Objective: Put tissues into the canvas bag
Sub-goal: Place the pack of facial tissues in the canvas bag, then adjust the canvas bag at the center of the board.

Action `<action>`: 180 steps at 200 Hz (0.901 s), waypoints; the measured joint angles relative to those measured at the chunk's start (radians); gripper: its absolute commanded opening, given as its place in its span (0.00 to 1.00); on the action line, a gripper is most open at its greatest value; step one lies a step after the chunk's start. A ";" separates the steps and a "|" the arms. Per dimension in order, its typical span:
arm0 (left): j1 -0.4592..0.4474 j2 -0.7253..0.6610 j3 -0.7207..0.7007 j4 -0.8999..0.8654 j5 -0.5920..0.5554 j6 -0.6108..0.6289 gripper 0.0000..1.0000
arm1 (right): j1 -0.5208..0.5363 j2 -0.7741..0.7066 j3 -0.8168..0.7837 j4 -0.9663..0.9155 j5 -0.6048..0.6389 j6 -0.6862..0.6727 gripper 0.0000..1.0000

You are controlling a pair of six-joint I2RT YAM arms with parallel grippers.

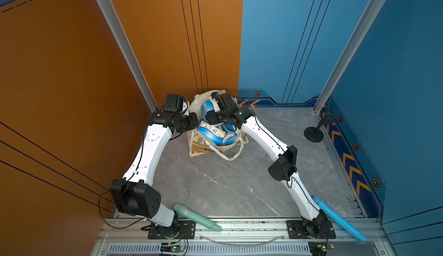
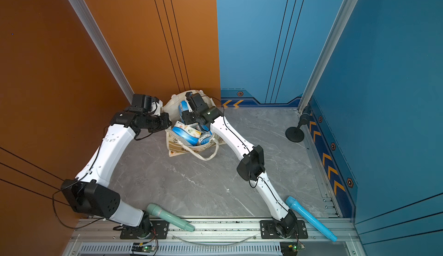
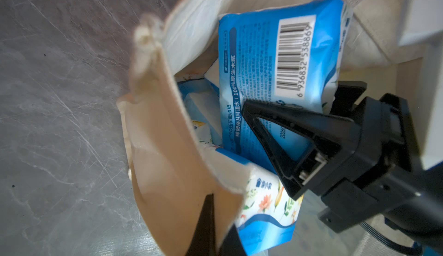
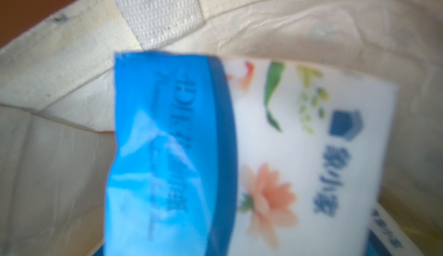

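Note:
The canvas bag (image 1: pixel 197 147) (image 2: pixel 174 148) stands open at the back of the table, holding several tissues (image 1: pixel 211 133) (image 2: pixel 185 132). My left gripper (image 1: pixel 194 121) (image 2: pixel 168 123) (image 3: pixel 220 215) is shut on the bag's left rim (image 3: pixel 167 159), with fabric pinched between its black fingers. My right gripper (image 1: pixel 211 105) (image 2: pixel 188 103) (image 3: pixel 291 97) reaches down into the bag's mouth. One blue-and-white pack (image 1: pixel 206 107) (image 3: pixel 275 58) (image 4: pixel 287 147) stands between its fingers; whether they press on it does not show. In the right wrist view that pack fills the picture against the bag's inner wall (image 4: pixel 60 159), hiding the fingers.
The bag's loose handle (image 1: pixel 230 153) hangs above the grey table in front of it. A teal cylinder (image 1: pixel 196 216) and a light-blue cylinder (image 1: pixel 339 218) lie at the front edge by the arm bases. A black round stand (image 1: pixel 314 132) sits at the right. The orange wall is close behind the bag.

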 measured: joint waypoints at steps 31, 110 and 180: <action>-0.001 0.003 0.005 0.000 -0.004 -0.003 0.00 | 0.000 -0.003 0.000 0.000 -0.007 -0.014 0.78; -0.001 0.003 0.006 0.001 -0.008 -0.002 0.00 | -0.014 -0.328 -0.205 0.053 -0.037 -0.080 0.88; 0.009 0.005 0.016 0.001 -0.008 -0.002 0.00 | -0.174 -0.696 -0.579 0.132 0.029 -0.117 0.74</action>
